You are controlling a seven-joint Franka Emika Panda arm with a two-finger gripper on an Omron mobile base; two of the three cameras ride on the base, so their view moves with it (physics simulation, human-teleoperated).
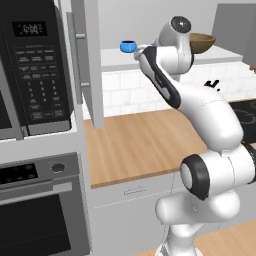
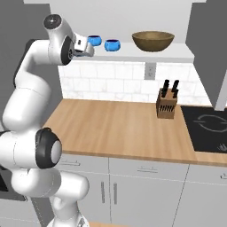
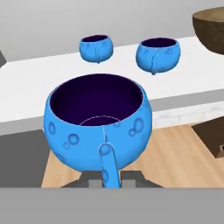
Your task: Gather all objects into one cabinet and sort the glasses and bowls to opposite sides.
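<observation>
Right, gripper clamped on handle of blue cup, held just in front of cabinet board. Two other cups plus wooden bowl sit there already. Step: placing; next needs fwd reach, set down w/ cups, away from bowl.

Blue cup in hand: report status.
Gripper shut on blue cup by its handle, short of the cabinet board. Two cups and wooden bowl already there.
</observation>
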